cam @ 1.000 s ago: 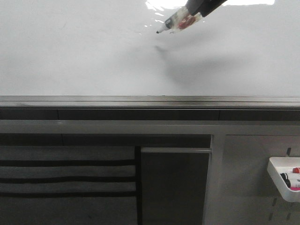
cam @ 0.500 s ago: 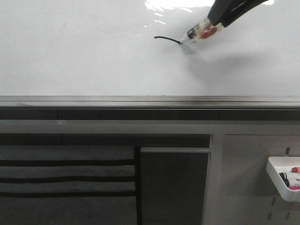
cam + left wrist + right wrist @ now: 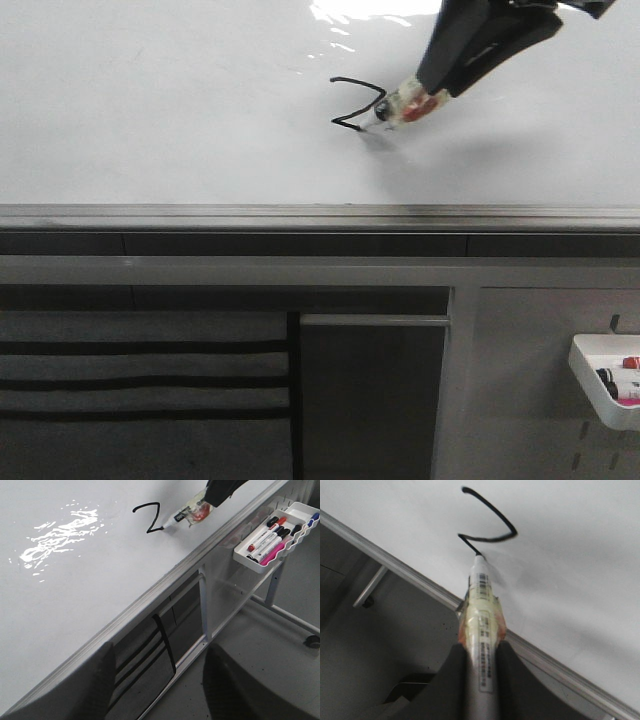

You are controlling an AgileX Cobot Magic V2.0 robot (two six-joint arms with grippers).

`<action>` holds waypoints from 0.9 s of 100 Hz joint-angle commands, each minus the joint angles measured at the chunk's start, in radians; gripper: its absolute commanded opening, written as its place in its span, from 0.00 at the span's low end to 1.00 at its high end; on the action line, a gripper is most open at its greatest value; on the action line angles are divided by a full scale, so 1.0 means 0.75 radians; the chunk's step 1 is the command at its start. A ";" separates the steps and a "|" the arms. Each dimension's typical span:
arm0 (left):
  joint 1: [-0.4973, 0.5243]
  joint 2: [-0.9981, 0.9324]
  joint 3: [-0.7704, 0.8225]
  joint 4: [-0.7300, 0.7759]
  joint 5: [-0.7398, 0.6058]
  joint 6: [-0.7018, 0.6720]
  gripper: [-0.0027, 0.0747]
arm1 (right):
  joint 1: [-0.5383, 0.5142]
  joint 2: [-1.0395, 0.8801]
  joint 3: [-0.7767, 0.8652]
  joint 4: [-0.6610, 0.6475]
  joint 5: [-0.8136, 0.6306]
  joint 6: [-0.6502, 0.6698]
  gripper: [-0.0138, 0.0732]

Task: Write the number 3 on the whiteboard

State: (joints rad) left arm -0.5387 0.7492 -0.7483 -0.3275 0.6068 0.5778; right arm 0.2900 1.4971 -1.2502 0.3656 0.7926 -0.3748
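The whiteboard point(image 3: 150, 120) fills the upper half of the front view. On it is a thin black marker line point(image 3: 358, 100): a top bar, a diagonal back to the left, then a short bar to the right, the angular top of the number 3. My right gripper point(image 3: 440, 80) is shut on a taped marker point(image 3: 400, 105) whose tip touches the end of the line. The right wrist view shows the marker point(image 3: 481, 615) between the fingers and the line point(image 3: 490, 520). My left gripper point(image 3: 161, 652) is open and empty, away from the board, and it sees the line point(image 3: 150, 517).
A grey metal rail point(image 3: 320, 215) runs along the board's lower edge. Below it are a grey panel with black stripes point(image 3: 140, 380) and a white tray point(image 3: 600, 385) holding several markers, also in the left wrist view point(image 3: 250, 562). A stand leg with a caster point(image 3: 312, 641) is on the floor.
Earlier the board was blank with the marker tip near it. The tip has since drawn a bar to the right, a diagonal down-left and a short bar to the right.
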 commanded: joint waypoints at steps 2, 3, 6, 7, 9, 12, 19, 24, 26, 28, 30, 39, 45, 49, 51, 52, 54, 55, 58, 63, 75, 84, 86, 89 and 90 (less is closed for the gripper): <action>0.003 -0.004 -0.037 -0.029 -0.091 -0.015 0.51 | -0.017 -0.044 0.019 -0.049 -0.052 0.000 0.11; 0.003 -0.004 -0.037 -0.029 -0.091 -0.015 0.51 | -0.010 -0.041 0.024 -0.044 -0.062 0.000 0.11; 0.003 -0.004 -0.037 -0.029 -0.091 -0.015 0.51 | 0.005 -0.037 0.045 -0.038 -0.093 0.000 0.11; 0.003 -0.004 -0.037 -0.029 -0.091 -0.015 0.51 | 0.009 -0.035 0.049 -0.038 -0.103 0.000 0.11; 0.003 -0.004 -0.037 -0.029 -0.091 -0.015 0.51 | 0.022 -0.030 0.059 -0.032 -0.134 0.000 0.11; 0.003 -0.004 -0.037 -0.029 -0.091 -0.015 0.51 | 0.041 -0.020 0.066 -0.021 -0.181 0.000 0.11; 0.003 -0.004 -0.037 -0.029 -0.091 -0.015 0.51 | 0.091 0.007 0.061 -0.001 -0.279 0.000 0.11; 0.003 -0.004 -0.037 -0.029 -0.091 -0.015 0.51 | 0.123 0.021 0.040 -0.001 -0.333 0.000 0.11; 0.003 -0.004 -0.037 -0.029 -0.091 -0.015 0.51 | 0.126 0.024 0.026 -0.001 -0.334 0.000 0.11; 0.003 -0.004 -0.037 -0.029 -0.091 -0.015 0.51 | 0.134 0.024 0.012 -0.001 -0.330 0.000 0.11; 0.003 -0.004 -0.037 -0.029 -0.091 -0.015 0.51 | 0.136 0.024 -0.002 -0.001 -0.315 0.000 0.11; 0.003 -0.004 -0.037 -0.029 -0.091 -0.015 0.51 | 0.144 -0.020 -0.048 0.003 -0.172 -0.002 0.11; 0.003 -0.004 -0.037 -0.029 -0.091 -0.015 0.51 | 0.156 -0.082 -0.039 0.003 -0.092 -0.036 0.11; 0.003 -0.004 -0.037 -0.029 -0.091 -0.015 0.51 | 0.162 -0.125 -0.016 0.003 -0.064 -0.052 0.11; 0.003 -0.004 -0.037 -0.029 -0.091 -0.015 0.51 | 0.169 -0.153 0.000 0.006 -0.054 -0.058 0.11; 0.003 -0.004 -0.037 -0.029 -0.091 -0.015 0.51 | 0.175 -0.173 0.006 0.008 -0.051 -0.061 0.11; 0.003 -0.004 -0.037 -0.029 -0.091 -0.015 0.51 | 0.181 -0.193 0.025 0.008 -0.051 -0.068 0.11; 0.003 -0.004 -0.037 -0.029 -0.091 -0.015 0.51 | 0.187 -0.213 0.039 0.008 -0.048 -0.072 0.11; 0.003 -0.004 -0.037 -0.029 -0.091 -0.015 0.51 | 0.199 -0.253 0.067 0.008 -0.045 -0.096 0.11; 0.003 -0.004 -0.037 -0.029 -0.094 -0.015 0.51 | 0.223 -0.323 0.119 0.008 -0.043 -0.129 0.11; 0.003 -0.004 -0.037 -0.029 -0.119 -0.015 0.51 | 0.271 -0.460 0.228 0.008 -0.046 -0.222 0.11; 0.003 -0.004 -0.037 -0.029 -0.119 -0.015 0.51 | 0.275 -0.520 0.269 0.008 -0.046 -0.268 0.11; 0.003 -0.004 -0.037 -0.029 -0.122 -0.015 0.51 | 0.275 -0.526 0.276 0.008 -0.043 -0.275 0.11; 0.003 -0.004 -0.037 -0.029 -0.128 -0.015 0.51 | 0.275 -0.536 0.276 0.008 -0.043 -0.288 0.11; 0.003 -0.004 -0.037 -0.029 -0.128 -0.015 0.51 | 0.275 -0.539 0.276 0.008 -0.040 -0.292 0.11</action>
State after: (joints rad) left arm -0.5387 0.7492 -0.7483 -0.3275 0.5893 0.5778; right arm 0.4950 1.1353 -1.0292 0.3606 0.8055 -0.5523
